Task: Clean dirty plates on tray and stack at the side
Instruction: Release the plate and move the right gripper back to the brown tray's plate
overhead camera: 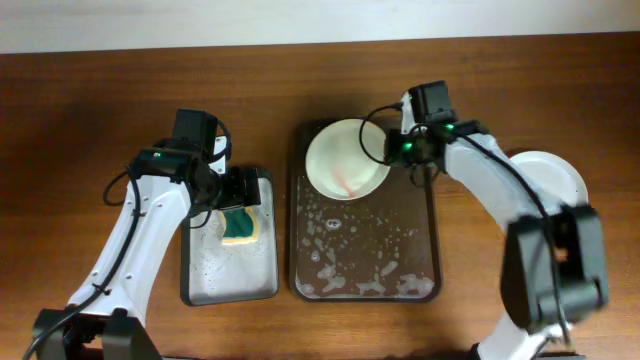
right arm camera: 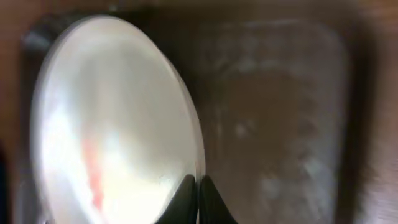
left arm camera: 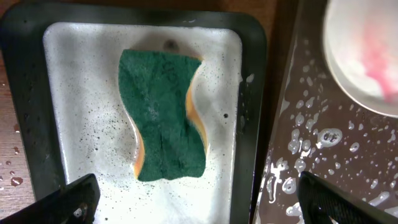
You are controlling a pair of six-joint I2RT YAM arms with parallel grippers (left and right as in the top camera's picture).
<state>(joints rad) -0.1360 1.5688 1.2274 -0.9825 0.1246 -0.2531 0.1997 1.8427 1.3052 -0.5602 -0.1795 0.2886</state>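
Observation:
A white plate (overhead camera: 345,160) with a reddish smear lies at the far left end of the dark brown tray (overhead camera: 400,215). My right gripper (overhead camera: 392,150) is shut on that plate's right rim. In the right wrist view the two fingers pinch the edge of the plate (right arm camera: 112,112) at my gripper (right arm camera: 198,186), with the wet tray (right arm camera: 280,124) behind it. My left gripper (overhead camera: 238,190) hangs open over the small grey tray, holding nothing. A second white plate (overhead camera: 548,175) rests on the table at the right, partly hidden by my right arm.
A green-and-yellow sponge (left arm camera: 165,115) lies in the soapy grey metal tray (left arm camera: 74,93), left of the brown tray (left arm camera: 323,155). Foam and water drops cover the brown tray's near half. My open left gripper (left arm camera: 199,199) hangs above the grey tray's far part.

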